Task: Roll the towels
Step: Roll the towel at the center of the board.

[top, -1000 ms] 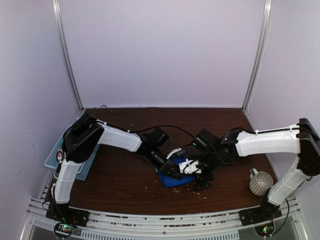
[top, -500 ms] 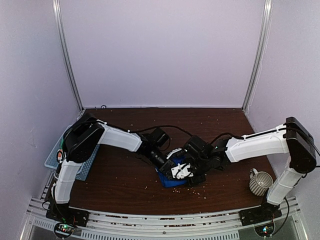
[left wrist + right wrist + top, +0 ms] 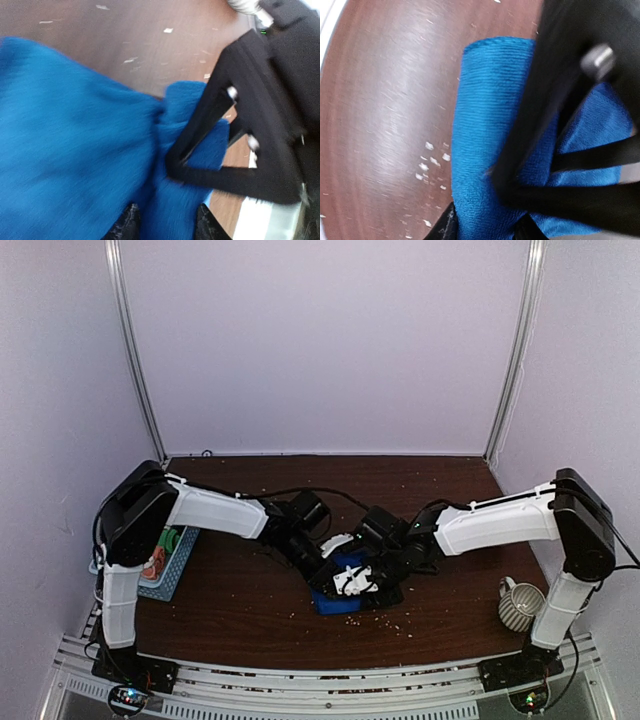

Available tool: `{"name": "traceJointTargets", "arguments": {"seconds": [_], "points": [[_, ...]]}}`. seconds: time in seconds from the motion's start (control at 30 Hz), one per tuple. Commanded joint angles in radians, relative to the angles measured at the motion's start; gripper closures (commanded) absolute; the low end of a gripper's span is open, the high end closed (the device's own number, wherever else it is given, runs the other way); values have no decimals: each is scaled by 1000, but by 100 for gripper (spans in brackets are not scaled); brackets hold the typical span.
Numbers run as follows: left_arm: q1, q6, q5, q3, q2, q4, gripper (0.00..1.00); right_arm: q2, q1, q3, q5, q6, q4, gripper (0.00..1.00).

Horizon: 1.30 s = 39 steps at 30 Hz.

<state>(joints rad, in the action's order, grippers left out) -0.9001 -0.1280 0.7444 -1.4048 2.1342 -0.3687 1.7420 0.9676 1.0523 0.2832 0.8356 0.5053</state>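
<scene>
Blue towel (image 3: 338, 603): soft, light, limp; grasp at rolled edge. Right gripper (image 3: 485, 226) apparently pinches it; left gripper (image 3: 165, 227) straddles it, hold unclear.

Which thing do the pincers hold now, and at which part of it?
Right pincer grips the blue towel at one end. Left pincer straddles a fold; grip unclear.
</scene>
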Motion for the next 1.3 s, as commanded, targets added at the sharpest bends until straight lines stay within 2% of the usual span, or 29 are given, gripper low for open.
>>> {"name": "traceJointTargets", "arguments": {"seconds": [0.0,0.17,0.37,0.5,0.57,0.63,0.7,0.77,0.9,1.0,1.27], "points": [[47,11,-311,79,-175,-40,63,96,-16,55,205,-34,291,70],[75,-19,-544,214,-410,51,62,206,-68,167,332,-29,437,70],[18,76,-652,424,-731,283,61,425,-170,372,440,-52,638,67],[9,123,-694,469,-815,314,55,555,-198,492,475,-64,753,66],[-12,177,-651,449,-810,290,54,600,-201,536,480,-73,785,65],[-101,271,-636,414,-778,248,54,632,-203,568,486,-73,808,65],[-228,374,-717,369,-715,183,55,638,-204,578,481,-73,803,64],[-285,422,-771,310,-621,101,59,637,-205,589,474,-73,802,64],[-336,449,-839,246,-457,25,59,635,-211,612,480,-73,803,64],[-371,460,-889,247,-389,56,57,633,-211,614,482,-73,799,64],[-372,474,-939,260,-271,148,54,638,-211,605,475,-102,790,64]]}}
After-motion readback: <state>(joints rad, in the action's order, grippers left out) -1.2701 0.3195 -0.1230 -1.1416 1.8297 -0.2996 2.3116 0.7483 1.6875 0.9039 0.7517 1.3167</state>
